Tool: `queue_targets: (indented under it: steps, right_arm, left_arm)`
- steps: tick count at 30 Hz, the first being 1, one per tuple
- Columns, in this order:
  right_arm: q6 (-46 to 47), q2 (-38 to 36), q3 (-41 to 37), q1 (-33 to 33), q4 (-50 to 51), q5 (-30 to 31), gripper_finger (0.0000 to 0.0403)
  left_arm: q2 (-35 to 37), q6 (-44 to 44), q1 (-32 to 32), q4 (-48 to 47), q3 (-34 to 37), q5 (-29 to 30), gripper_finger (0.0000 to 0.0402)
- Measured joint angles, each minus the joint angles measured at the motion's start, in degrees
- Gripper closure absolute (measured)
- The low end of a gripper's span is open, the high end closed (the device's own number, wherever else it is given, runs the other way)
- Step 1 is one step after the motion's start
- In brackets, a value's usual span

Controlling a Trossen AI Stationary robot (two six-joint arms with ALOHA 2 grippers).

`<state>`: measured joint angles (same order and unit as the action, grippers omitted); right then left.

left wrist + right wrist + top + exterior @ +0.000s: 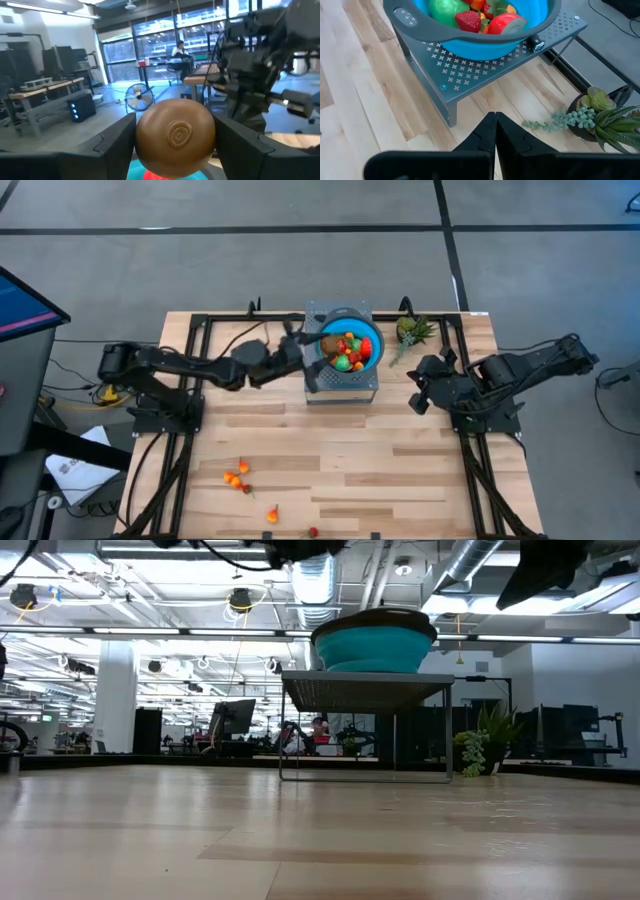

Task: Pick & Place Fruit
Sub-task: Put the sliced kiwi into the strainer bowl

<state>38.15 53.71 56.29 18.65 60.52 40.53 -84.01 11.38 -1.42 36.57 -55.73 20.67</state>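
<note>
A blue bowl (368,340) stands on a grey perforated stand (345,388) at the table's far middle. It holds several red, green and orange fruits (470,20). My left gripper (318,345) reaches in from the table's left and is shut on a round brown fruit (175,137) over the bowl's left part. A few orange fruits (236,477) and two red ones (313,531) lie on the wood near the front edge. My right gripper (495,131) hangs shut and empty over the table, right of the stand. My left gripper pinches the brown fruit between its two fingers (117,142), one on each of its opposite sides (142,140). The fingers come about level from the table's left. The fruit is lifted clear, above the bowl's blue rim (135,172).
A small potted plant (412,332) stands right of the stand, with a trailing sprig (560,120) on the wood. Black frame rails (180,470) run along the table's left and right sides. Bare wood lies between the stand and the front edge.
</note>
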Motion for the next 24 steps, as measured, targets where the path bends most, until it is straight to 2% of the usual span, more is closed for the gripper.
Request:
queue_targets:
  steps: [4,13,18,24]
  right_arm:
    - [-1.06,0.0,0.0,-1.23,-0.49,0.0,0.0403]
    - [-2.71,0.0,0.0,-1.99,0.74,0.0,0.0403]
    - [-3.71,0.0,0.0,-2.01,0.76,-0.02,0.0403]
    - [-4.29,0.0,0.0,-1.99,0.78,-0.02,0.0403]
  left_arm:
    - [-6.44,0.0,-2.81,-0.18,-4.41,-3.04,0.0171]
    - [-17.74,0.57,-7.13,-0.02,-13.6,-3.53,0.0166]
    - [-19.64,0.22,-8.4,-0.21,-14.02,-3.48,0.0168]
    - [-19.63,0.2,-8.38,-0.04,-14.02,-3.4,0.0126]
